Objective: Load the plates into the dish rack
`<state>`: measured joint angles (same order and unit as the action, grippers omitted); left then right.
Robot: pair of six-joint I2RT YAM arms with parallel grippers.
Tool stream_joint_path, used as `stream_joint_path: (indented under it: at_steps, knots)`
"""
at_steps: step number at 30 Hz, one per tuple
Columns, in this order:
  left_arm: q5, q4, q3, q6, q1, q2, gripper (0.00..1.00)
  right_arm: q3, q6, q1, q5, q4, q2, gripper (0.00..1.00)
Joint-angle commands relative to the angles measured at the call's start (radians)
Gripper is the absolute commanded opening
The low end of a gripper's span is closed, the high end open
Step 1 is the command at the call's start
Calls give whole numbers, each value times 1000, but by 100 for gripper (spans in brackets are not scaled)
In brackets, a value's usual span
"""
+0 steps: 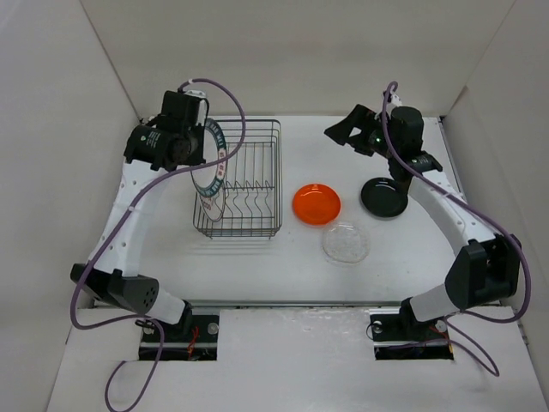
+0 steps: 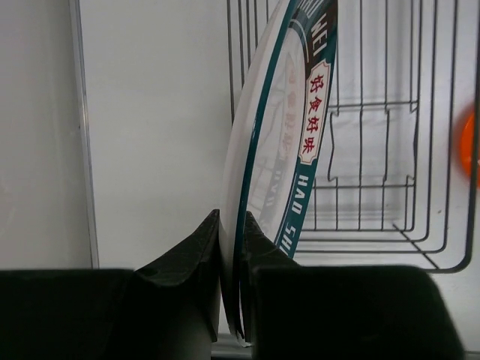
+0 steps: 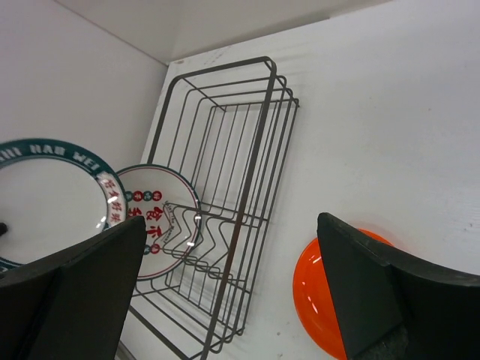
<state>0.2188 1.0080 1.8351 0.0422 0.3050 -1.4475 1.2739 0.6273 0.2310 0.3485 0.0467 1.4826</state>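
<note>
1. By my judgement you are under halfway. One plate is loaded, one is in hand and three are untouched.
2. Loaded: the red-motif plate [image 3: 154, 225] stands on edge inside the dish rack [image 1: 257, 172], at its near left corner.
3. In hand: your left fingers [image 2: 191, 262] are pinching the rim of the green-rimmed plate [image 2: 281, 135]. They hold it on edge along the rack's left wall. These views do not show whether its lower edge has met the dividers, so count it as not yet seated.
4. Your right fingers [image 3: 375, 285] are spread wide and hold nothing. They hang over the far part of the bench [image 1: 283, 275], right of the rack.
5. Left to load, all lying flat on the bench right of the rack:
   - the orange plate [image 1: 316, 203], near the rack
   - the clear glass plate [image 1: 346, 243], nearer you
   - the black plate [image 1: 384, 197], farthest right
</note>
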Motion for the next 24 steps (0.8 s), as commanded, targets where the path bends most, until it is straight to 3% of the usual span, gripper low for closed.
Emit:
stream_joint_path:
  at_steps: [1, 14, 24]
  knots:
    - [126, 15, -4, 45, 43, 19, 0, -14, -15, 14, -45, 1, -59, 100]
    - [237, 34, -25, 177, 86, -71, 0, -76, -24, -18, -26, 1, -107, 100]
    - [289, 34, 12, 196, 95, -163, 0, -85, -34, -70, 13, 1, -97, 100]
